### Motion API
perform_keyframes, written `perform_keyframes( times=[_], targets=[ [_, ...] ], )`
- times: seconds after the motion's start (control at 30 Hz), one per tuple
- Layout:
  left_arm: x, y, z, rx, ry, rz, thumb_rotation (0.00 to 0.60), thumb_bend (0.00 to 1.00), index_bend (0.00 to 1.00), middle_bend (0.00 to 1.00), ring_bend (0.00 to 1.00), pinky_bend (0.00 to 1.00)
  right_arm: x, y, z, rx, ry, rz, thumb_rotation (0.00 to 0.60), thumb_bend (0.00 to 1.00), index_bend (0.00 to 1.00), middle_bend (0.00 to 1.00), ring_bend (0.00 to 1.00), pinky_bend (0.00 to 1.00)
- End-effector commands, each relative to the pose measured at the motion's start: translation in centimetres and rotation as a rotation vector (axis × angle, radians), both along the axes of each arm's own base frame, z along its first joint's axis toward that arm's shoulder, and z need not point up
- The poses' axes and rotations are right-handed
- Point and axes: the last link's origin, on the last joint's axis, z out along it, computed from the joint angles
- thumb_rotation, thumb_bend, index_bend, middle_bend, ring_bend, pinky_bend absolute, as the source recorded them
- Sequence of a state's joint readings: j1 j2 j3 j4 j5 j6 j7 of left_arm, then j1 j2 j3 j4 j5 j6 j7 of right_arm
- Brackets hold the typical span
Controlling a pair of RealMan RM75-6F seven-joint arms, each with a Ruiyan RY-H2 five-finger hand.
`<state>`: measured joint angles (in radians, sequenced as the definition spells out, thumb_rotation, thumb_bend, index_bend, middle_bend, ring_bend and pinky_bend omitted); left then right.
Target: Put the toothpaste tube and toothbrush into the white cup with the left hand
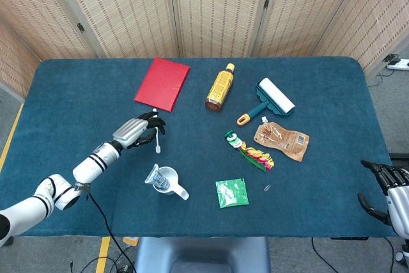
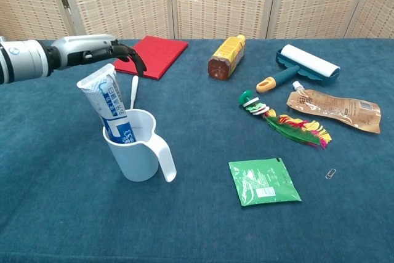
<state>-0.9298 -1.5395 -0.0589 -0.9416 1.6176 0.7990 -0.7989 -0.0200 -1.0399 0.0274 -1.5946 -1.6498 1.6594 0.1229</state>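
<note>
One slim white plastic toothbrush [image 1: 155,139] lies flat on the napped blue tabletop [image 1: 77,87] left of frame centre, long axis running up-frame. Over it the left hand [image 1: 136,132] reaches, fingers curled down; whether it grips, I cannot tell. Front-right, the glossy toothpaste tube [image 2: 111,106] leans upright in the smooth white cup [image 2: 140,152].

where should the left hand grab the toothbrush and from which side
Grip the toothbrush mid-handle, coming from above. It lies flat on the table, a thin straight stick, so a thumb-and-finger pinch across it probably suits best. The left hand is already over its upper end.
</note>
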Motion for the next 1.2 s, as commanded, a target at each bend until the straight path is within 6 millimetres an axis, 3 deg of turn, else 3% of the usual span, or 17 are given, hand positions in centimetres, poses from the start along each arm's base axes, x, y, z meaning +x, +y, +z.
perform_keyframes(
  times=[0.03, 0.57, 0.83, 1.2],
  targets=[
    [0.2, 0.0, -0.7, -0.012, 0.022, -0.010, 0.000, 0.71, 0.39, 0.26, 0.03, 0.11, -0.1, 0.0, 0.0, 0.000, -0.001, -0.003, 0.600, 0.22, 0.19, 0.29, 0.25, 0.26],
    [0.3, 0.9, -3.6, -0.028, 0.263, -0.012, 0.000, 0.71, 0.31, 0.26, 0.03, 0.11, -0.7, 0.2, 0.1, -0.005, -0.006, -0.018, 0.600, 0.22, 0.19, 0.29, 0.25, 0.26],
    [-0.2, 1.7, -3.5, 0.023, 0.324, 0.016, 0.000, 0.71, 0.31, 0.26, 0.03, 0.11, -0.9, 0.6, 0.2, -0.015, -0.008, -0.026, 0.600, 0.22, 0.19, 0.29, 0.25, 0.26],
    [-2.4, 2.6, -1.9, 0.086, 0.459, 0.062, 0.000, 0.71, 0.31, 0.26, 0.03, 0.11, -0.7, 0.6, 0.2, -0.015, -0.009, -0.017, 0.600, 0.22, 0.19, 0.29, 0.25, 0.26]
  ],
)
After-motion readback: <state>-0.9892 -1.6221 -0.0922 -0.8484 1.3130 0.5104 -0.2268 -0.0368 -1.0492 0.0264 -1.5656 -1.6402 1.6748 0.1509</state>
